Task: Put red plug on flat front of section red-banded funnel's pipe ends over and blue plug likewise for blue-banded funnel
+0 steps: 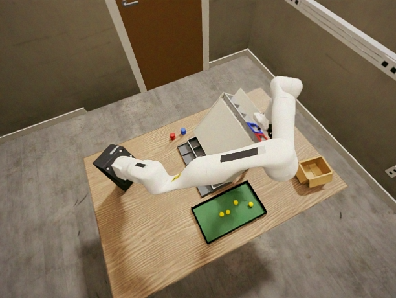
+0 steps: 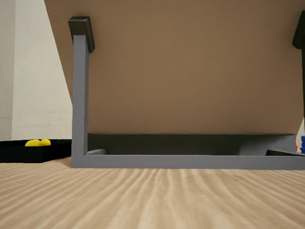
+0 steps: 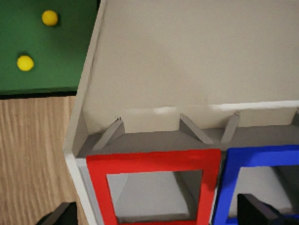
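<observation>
The red plug point(image 1: 173, 136) and blue plug point(image 1: 183, 131) stand on the table beside the cover point(image 1: 223, 129) point(image 3: 195, 54). Grey sections point(image 1: 185, 149) show at the cover's lower edge, partly hidden by the arm. Several yellow marbles lie in the green tray point(image 1: 213, 227) point(image 2: 21, 154), one marble point(image 1: 250, 204) near its right end. My gripper point(image 3: 158, 212) is open and empty, above the funnels; the arm hides most of it in the top view. Its fingertips flank the red-banded funnel point(image 3: 153, 161), the right one over the blue-banded funnel point(image 3: 266, 157). The pipes are hidden.
An open cardboard box point(image 1: 320, 179) stands at the table's right end. The black arm base point(image 1: 113, 162) is at the left end. The arm stretches low across the apparatus. A grey frame point(image 2: 187, 162) supports the sloped panel point(image 2: 187, 74) from behind.
</observation>
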Tool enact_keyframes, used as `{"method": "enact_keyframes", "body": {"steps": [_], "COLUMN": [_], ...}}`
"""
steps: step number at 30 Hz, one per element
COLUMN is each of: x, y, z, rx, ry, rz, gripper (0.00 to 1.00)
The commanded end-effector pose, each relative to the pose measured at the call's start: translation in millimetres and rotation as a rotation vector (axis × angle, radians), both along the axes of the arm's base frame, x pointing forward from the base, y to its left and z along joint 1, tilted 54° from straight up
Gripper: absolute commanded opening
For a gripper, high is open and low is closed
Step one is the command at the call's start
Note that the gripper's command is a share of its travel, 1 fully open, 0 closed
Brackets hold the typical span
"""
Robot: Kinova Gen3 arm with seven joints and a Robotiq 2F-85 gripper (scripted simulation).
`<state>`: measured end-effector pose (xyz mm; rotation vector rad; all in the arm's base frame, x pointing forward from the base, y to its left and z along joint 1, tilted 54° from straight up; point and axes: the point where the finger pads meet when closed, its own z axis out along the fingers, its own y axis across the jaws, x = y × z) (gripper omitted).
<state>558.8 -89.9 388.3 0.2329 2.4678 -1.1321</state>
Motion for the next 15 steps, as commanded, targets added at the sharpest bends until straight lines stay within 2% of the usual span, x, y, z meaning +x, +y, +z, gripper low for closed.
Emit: {"method": "enact_keyframes", "body": {"steps": [1,5,6,15], "x": [0,0,-9,-9], "y": [1,1,24,24], "z": [0.7,0.7,18.1,18.1], "rx": [0.000,0.000,0.000,0.000], "ry": [-0.001,-0.001,-0.001,-0.001], "rz": [0.002,0.002,0.002,0.002], "gripper": [1.00,1.00,1.00,1.00]}}
